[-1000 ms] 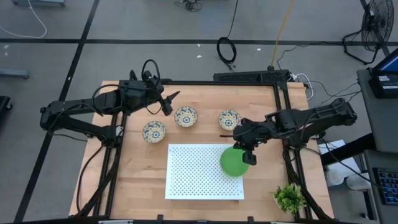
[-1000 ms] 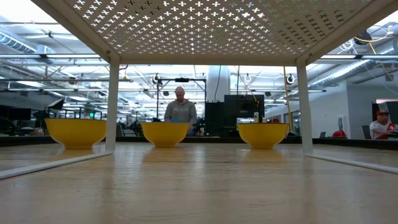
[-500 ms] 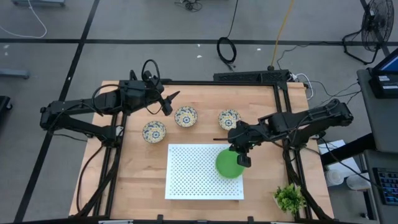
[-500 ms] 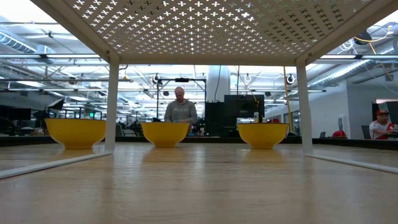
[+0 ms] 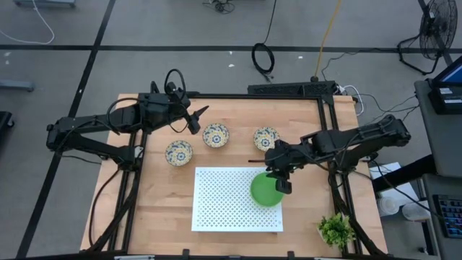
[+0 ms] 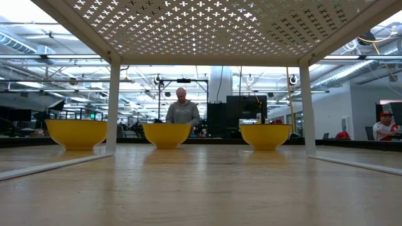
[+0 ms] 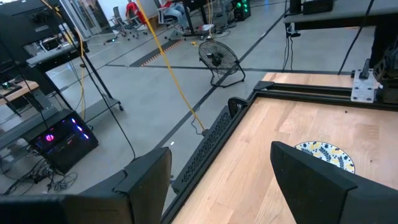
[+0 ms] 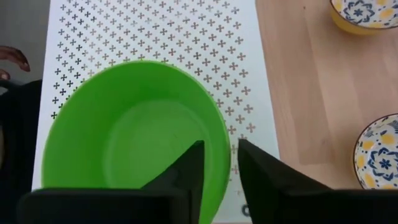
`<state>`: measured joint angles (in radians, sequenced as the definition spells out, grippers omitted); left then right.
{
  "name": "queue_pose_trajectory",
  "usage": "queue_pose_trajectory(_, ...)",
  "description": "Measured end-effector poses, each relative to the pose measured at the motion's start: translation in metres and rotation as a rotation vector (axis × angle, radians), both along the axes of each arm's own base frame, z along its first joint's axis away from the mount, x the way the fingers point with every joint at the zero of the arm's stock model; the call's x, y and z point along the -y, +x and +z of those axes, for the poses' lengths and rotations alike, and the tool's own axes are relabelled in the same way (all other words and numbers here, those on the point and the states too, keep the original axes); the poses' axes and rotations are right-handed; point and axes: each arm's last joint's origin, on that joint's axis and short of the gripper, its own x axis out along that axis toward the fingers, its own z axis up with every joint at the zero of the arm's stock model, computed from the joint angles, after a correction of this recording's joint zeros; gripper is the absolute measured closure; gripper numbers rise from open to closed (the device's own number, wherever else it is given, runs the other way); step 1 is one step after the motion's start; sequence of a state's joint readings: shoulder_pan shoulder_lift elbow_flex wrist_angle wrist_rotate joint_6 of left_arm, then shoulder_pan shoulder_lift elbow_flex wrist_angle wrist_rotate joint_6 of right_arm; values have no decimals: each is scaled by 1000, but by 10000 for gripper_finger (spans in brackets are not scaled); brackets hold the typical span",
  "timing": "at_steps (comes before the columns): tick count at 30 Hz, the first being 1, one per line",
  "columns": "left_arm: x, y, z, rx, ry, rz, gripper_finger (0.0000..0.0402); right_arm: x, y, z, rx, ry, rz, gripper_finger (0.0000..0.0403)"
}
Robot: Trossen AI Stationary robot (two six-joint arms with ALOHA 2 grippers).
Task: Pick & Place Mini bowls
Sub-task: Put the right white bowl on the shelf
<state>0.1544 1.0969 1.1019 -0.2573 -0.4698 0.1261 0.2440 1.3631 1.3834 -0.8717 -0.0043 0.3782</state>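
Since a second ago, the green bowl (image 5: pixel 266 191) has been carried a little way inward from the right edge of the white rack (image 5: pixel 224 198). The right gripper (image 5: pixel 278 179) is seen with the bowl's rim between its fingers (image 8: pixel 186 171), which are slightly parted. The left gripper (image 5: pixel 198 118) is held open near the table's (image 5: pixel 159 209) back left corner. Three patterned bowls (image 5: pixel 216 135) are set along the table behind the rack.

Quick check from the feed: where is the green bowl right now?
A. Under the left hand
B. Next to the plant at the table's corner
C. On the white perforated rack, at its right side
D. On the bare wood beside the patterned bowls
C: the high view shows the green bowl over the right side of the white rack, with the right hand at its rim.
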Motion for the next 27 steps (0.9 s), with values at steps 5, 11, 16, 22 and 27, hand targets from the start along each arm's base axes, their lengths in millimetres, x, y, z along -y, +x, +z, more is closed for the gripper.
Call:
queue_pose_trajectory(5, 0, 0, 0, 0, 0, 0, 128, 5, -9, 12, 60, 8, -8, 272)
queue_pose_trajectory(11, 0, 0, 0, 0, 0, 0, 128, 13, -28, 31, 159, -67, -79, 257)
queue_pose_trajectory(16, 0, 0, 0, 0, 0, 0, 128, 33, -39, 28, 103, -315, -278, 257)
queue_pose_trajectory(22, 0, 0, 0, 1, 0, 0, 128, 75, -36, -8, -58, -372, -447, 257)
queue_pose_trajectory(27, 0, 0, 0, 1, 0, 0, 128, 119, -46, -57, -219, -333, -573, 257)
